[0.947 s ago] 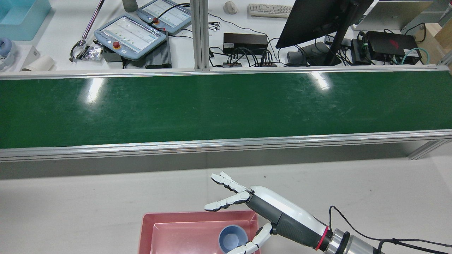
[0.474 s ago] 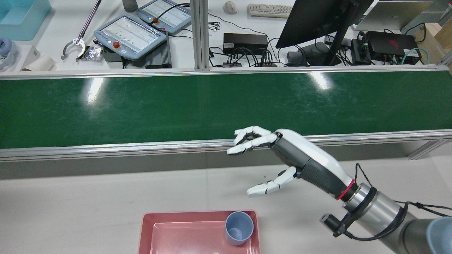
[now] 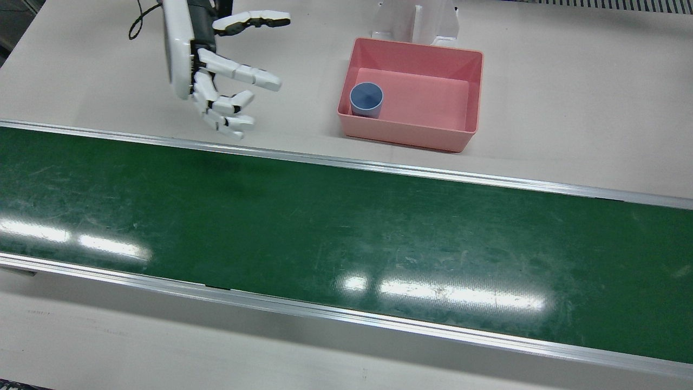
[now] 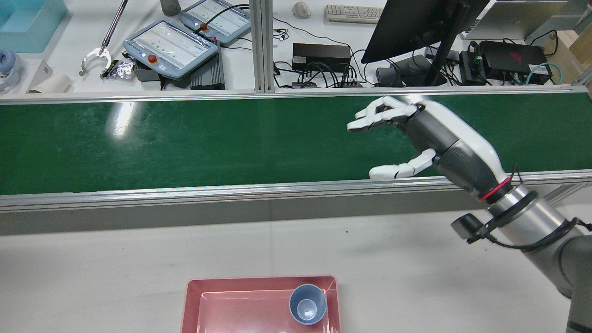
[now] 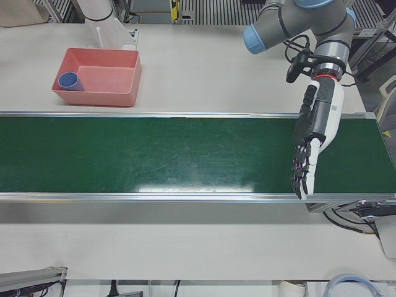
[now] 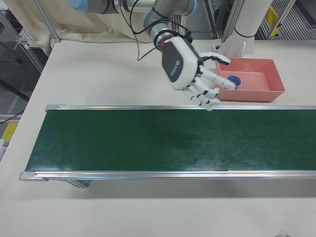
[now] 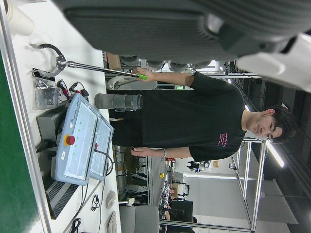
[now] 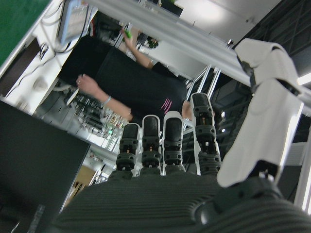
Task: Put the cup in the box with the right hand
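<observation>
Cup (image 3: pixel 366 99) stands upright inside the pink box (image 3: pixel 465 130), tucked into the corner nearest the right arm's side, touching or just beside two walls; can't tell which. Placement reads as done.

Risks from here, as a judgement: little left to spoil. If you swing the right arm back low across the box, trailing fingers could clip the rim and tip the cup or shove the box along the bench (image 3: pixel 568 81). Keep the retreat high.

Right robot hand (image 4: pixel 416 138): released, nothing in it, fingers spread and lightly curled, thumb apart. It hangs raised over the bench edge beside the green conveyor (image 3: pixel 346 227), well apart from the box.

Left robot hand (image 5: pixel 312 139): empty, fingers extended and pointing nearly level over the conveyor's far end, well away from everything.
</observation>
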`<state>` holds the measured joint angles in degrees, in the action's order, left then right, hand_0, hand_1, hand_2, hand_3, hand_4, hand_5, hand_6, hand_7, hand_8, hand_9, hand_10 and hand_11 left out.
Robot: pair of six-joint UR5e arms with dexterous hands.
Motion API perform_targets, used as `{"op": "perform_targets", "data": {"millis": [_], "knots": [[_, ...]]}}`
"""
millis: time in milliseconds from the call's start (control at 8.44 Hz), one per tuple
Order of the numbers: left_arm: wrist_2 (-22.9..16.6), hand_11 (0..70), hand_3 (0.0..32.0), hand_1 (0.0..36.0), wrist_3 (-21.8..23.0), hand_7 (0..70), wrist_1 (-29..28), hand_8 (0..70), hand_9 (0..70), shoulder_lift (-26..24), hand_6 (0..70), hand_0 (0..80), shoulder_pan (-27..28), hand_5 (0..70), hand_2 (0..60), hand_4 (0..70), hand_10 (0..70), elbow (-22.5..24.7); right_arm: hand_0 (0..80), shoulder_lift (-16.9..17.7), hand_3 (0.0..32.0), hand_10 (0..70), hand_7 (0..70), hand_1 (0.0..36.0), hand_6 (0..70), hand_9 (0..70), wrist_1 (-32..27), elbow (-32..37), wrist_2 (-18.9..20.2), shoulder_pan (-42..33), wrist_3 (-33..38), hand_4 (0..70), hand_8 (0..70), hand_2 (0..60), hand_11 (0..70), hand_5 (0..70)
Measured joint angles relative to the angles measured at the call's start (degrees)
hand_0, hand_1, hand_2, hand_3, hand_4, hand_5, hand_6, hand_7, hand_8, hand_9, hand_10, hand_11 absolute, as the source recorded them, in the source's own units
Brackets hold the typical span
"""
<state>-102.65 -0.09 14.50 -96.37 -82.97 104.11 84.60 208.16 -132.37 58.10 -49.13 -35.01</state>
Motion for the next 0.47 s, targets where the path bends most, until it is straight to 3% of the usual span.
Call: {"op": "perform_targets", "data": {"millis": [118, 237, 355, 474], "knots": [[0.0, 0.0, 0.0, 0.0, 0.0, 0.0, 0.0, 0.0, 0.0, 0.0, 0.0, 0.0, 0.0, 0.0, 0.0, 0.0, 0.0, 0.0, 48.3, 0.7, 0.0, 4.7, 18.0, 16.5, 5.7, 5.3, 0.0, 4.9, 3.0, -6.6, 2.7, 18.9, 0.8, 23.6, 8.4, 4.7], [0.0, 0.0, 0.0, 0.0, 0.0, 0.0, 0.0, 0.0, 0.0, 0.0, 0.0, 0.0, 0.0, 0.0, 0.0, 0.0, 0.0, 0.0, 47.8, 1.1, 0.0, 3.4, 9.7, 12.8, 3.9, 1.5, -0.1, 9.7, 5.4, -11.9, 4.4, 18.4, 0.0, 13.2, 6.5, 4.1], [0.0, 0.0, 0.0, 0.0, 0.0, 0.0, -0.1, 0.0, 0.0, 0.1, 0.0, 0.0, 0.0, 0.0, 0.0, 0.0, 0.0, 0.0, 46.4, 1.8, 0.0, 2.7, 6.9, 10.7, 3.0, 1.7, -0.3, 13.9, 6.6, -15.5, 5.4, 11.1, 0.0, 10.2, 5.3, 3.9], [0.0, 0.0, 0.0, 0.0, 0.0, 0.0, -0.1, 0.0, 0.0, 0.1, 0.0, 0.0, 0.0, 0.0, 0.0, 0.0, 0.0, 0.0, 43.1, 2.2, 2.2, 1.7, 6.6, 7.5, 1.9, 2.2, -0.6, 16.0, 7.0, -17.2, 6.1, 7.4, 0.0, 9.0, 3.7, 3.0]]}}
